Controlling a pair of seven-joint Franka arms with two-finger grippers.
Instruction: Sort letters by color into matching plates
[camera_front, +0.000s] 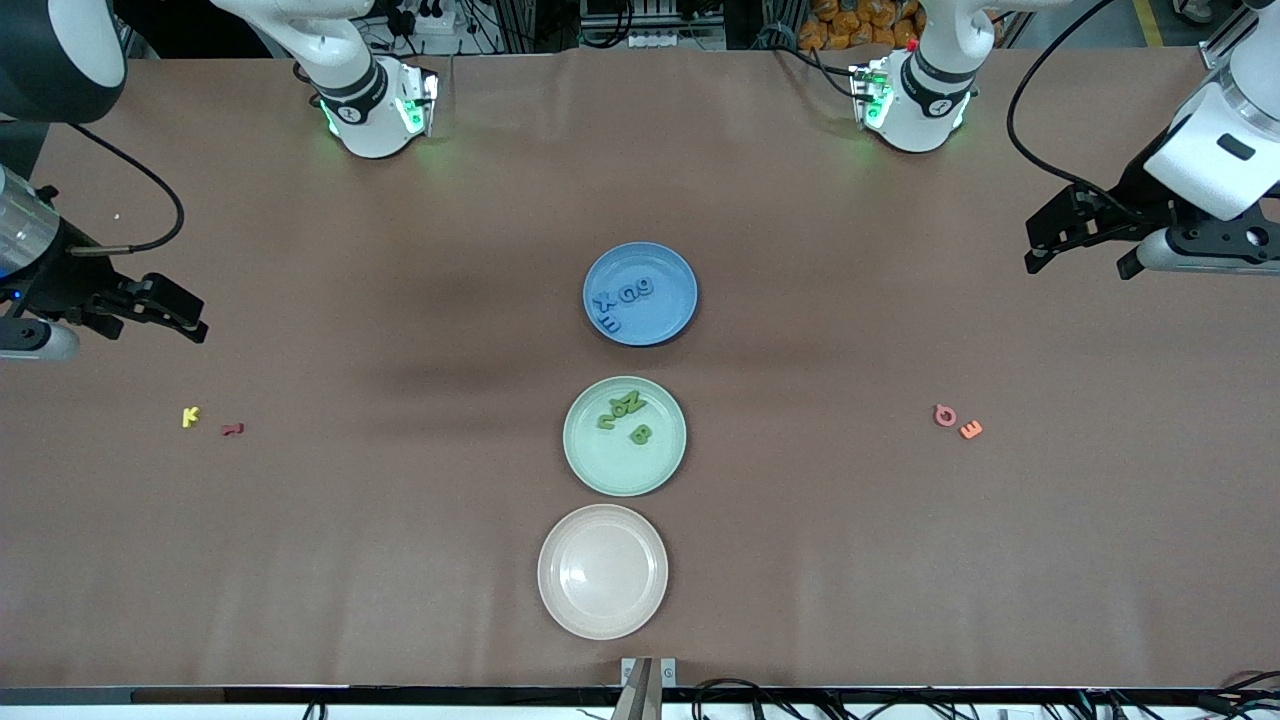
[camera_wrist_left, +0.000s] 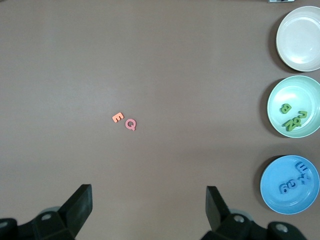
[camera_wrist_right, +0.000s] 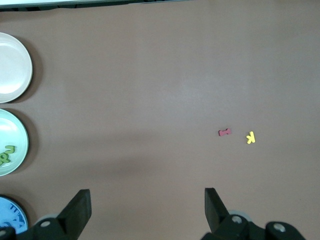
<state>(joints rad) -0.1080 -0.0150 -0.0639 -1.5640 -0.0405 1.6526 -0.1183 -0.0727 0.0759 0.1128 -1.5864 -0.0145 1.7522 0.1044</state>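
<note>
Front view shows blue letters (camera_front: 625, 300) in the blue plate (camera_front: 640, 250) and green letters (camera_front: 626, 414) in the green plate (camera_front: 580, 460), so both empty, wide-open hands, left hand (camera_front: 1080, 245) and right hand (camera_front: 165, 310), should wait high up.

A bare cream-beige plate on a brown desk

Here's the round, shallow, matte cream-beige plate (camera_front: 603, 572), sitting flat on the plain brown matte desk (camera_front: 330, 560) and catching a soft sheen in its hollow. It lies in the middle of the desk's length, toward the front camera's edge. In the left wrist view the plate (camera_wrist_left: 300, 38) shows nearly whole; in the right wrist view only part of it (camera_wrist_right: 12, 65) is in frame.
</note>
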